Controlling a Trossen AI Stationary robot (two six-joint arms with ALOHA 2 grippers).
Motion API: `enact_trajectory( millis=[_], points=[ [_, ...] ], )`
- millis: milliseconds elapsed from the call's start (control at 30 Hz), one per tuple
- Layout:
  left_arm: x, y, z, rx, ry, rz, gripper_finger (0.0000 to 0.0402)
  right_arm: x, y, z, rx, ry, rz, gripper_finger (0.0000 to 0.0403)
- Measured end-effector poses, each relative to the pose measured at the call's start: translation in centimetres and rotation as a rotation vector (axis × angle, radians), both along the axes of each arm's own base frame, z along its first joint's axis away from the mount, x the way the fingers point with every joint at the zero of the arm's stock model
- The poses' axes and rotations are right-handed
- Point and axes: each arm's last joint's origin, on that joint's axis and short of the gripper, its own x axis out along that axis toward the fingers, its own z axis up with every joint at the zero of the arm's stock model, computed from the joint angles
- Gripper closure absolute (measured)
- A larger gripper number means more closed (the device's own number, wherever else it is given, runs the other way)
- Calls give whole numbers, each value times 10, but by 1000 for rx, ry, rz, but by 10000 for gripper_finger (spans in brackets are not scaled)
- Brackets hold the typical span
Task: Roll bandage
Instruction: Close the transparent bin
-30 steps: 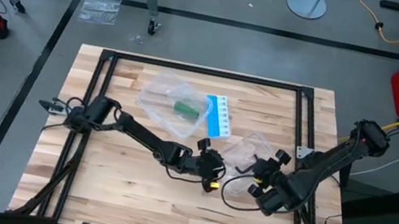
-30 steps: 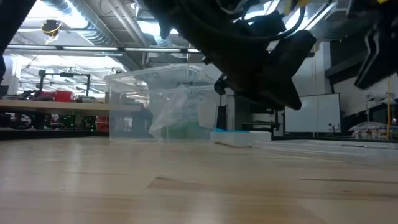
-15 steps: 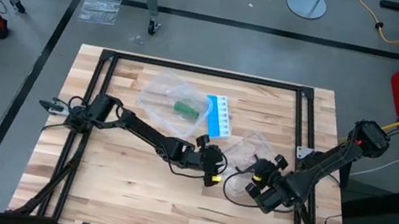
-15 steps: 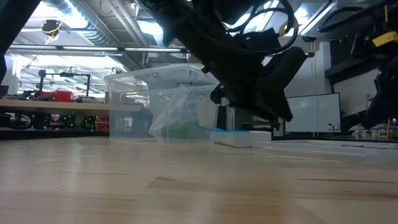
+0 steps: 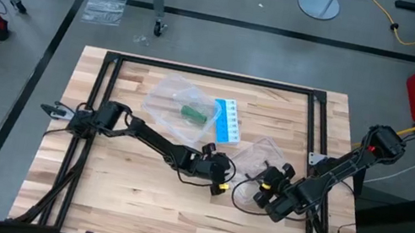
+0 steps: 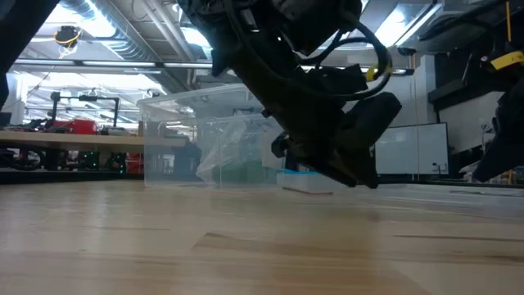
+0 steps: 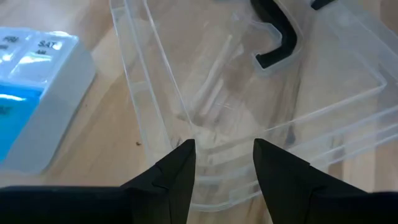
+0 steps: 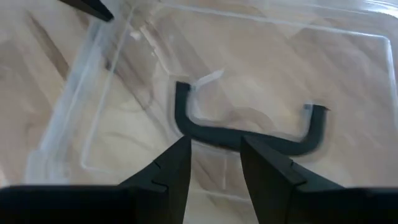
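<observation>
The dark green bandage [image 5: 190, 113] lies as a small roll inside a clear plastic box [image 5: 178, 101] at the table's far middle, with crumpled clear wrap around it [image 6: 237, 160]. My left gripper [image 5: 222, 173] is open and low over the table. The rim of a clear lid [image 7: 205, 93] shows just beyond its fingertips [image 7: 224, 165]. My right gripper [image 5: 263, 184] is open on the lid's near right side. It points down at the lid's black handle [image 8: 242, 140], which shows just past its fingertips [image 8: 214, 163]. Neither gripper is near the bandage.
A blue-and-white pill organizer [image 5: 226, 121] lies right of the clear box and far of the left gripper [image 7: 31, 93]. The clear lid [image 5: 259, 155] lies flat between the two grippers. Bare wood extends along the near edge [image 5: 140, 207].
Both grippers have sunk toward the table, the right one farther, and its wrist has rolled. The left gripper has tipped a little more downward by the lid. Neither finger gap has changed. The bandage and the lid have stayed where they were.
</observation>
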Motion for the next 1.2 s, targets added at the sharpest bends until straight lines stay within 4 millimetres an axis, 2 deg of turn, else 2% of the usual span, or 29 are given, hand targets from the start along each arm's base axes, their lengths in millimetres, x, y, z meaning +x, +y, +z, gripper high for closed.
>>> enact_trajectory(
  millis=[267, 467, 767, 1067, 1200],
  points=[
    [-4, -17, -14, -116, 39, 15, 247, 2, 2, 0, 19, -26, 0, 260],
    [-15, -49, -6, -133, 57, -69, 247, 2, 2, 0, 24, -26, 1, 260],
    [-28, -79, -6, -145, 88, -114, 247, 5, 6, 0, 85, -40, 9, 260],
    [-39, -89, -7, -176, 133, -70, 247, 7, 7, 1, 98, -69, 5, 260],
    [-40, -89, -4, -100, 105, -36, 247, 8, 9, 1, 135, -58, 14, 260]
  ],
)
